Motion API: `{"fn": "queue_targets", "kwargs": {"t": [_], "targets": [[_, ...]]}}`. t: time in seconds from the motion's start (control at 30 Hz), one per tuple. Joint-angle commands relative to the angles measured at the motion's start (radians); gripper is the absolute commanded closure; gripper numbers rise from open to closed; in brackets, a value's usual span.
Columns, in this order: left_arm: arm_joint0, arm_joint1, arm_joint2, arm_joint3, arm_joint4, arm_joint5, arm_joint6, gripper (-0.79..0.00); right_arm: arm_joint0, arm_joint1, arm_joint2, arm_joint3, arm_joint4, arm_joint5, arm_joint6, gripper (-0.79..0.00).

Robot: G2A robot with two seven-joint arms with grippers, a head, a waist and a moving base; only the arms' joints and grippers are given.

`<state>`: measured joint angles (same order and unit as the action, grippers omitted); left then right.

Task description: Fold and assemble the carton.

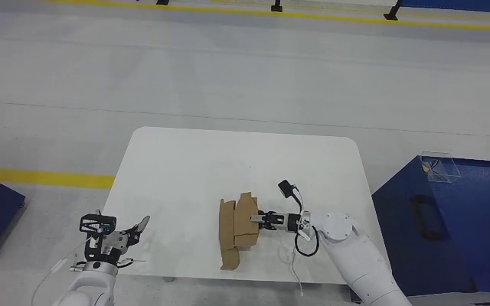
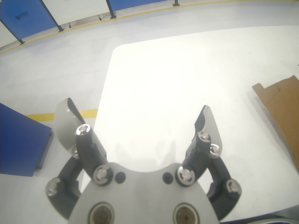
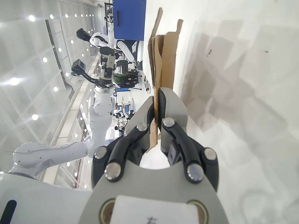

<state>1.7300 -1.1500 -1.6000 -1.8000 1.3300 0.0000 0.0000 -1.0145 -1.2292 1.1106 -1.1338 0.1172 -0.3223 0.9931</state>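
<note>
A flattened brown carton point(image 1: 236, 228) lies near the front middle of the white table point(image 1: 191, 168), with its flaps sticking out. My right gripper point(image 1: 256, 220) is shut on the carton's right edge; in the right wrist view the pads point(image 3: 161, 104) pinch the cardboard point(image 3: 163, 57), which stands lifted off the table on that side. My left gripper point(image 1: 135, 230) hovers open over the table's front left corner, well apart from the carton. The left wrist view shows its fingers point(image 2: 206, 122) spread wide with nothing between them, and the carton point(image 2: 280, 108) off to one side.
A dark blue cabinet point(image 1: 436, 222) with a clear plastic box point(image 1: 440, 164) on top stands right of the table. Another blue object point(image 2: 21, 145) sits off the table's left side. Yellow floor lines point(image 1: 53, 178) run nearby. The table's far half is bare.
</note>
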Motion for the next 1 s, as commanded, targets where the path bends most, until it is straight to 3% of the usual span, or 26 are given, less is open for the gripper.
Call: {"fn": "queue_targets", "kwargs": {"t": [0.0,0.3,0.47,0.63,0.97], "targets": [[0.0,0.0,0.0,0.0,0.0,0.0,0.0,-0.785,-0.01,0.007,0.027,-0.074,0.01,0.015,-0.009,0.0],[0.0,0.0,0.0,0.0,0.0,0.0,0.0,-0.785,-0.147,0.052,0.272,-0.656,0.177,0.157,-0.023,0.0],[0.0,0.0,0.0,0.0,0.0,0.0,0.0,-0.785,-0.25,0.062,0.391,-0.866,0.226,0.159,-0.12,0.0],[0.0,0.0,0.0,0.0,0.0,0.0,0.0,-0.785,-0.34,0.066,0.439,-0.957,0.198,0.118,-0.172,0.0],[0.0,0.0,0.0,0.0,0.0,0.0,0.0,-0.785,-0.34,0.066,0.439,-0.957,0.198,0.118,-0.172,0.0]]}}
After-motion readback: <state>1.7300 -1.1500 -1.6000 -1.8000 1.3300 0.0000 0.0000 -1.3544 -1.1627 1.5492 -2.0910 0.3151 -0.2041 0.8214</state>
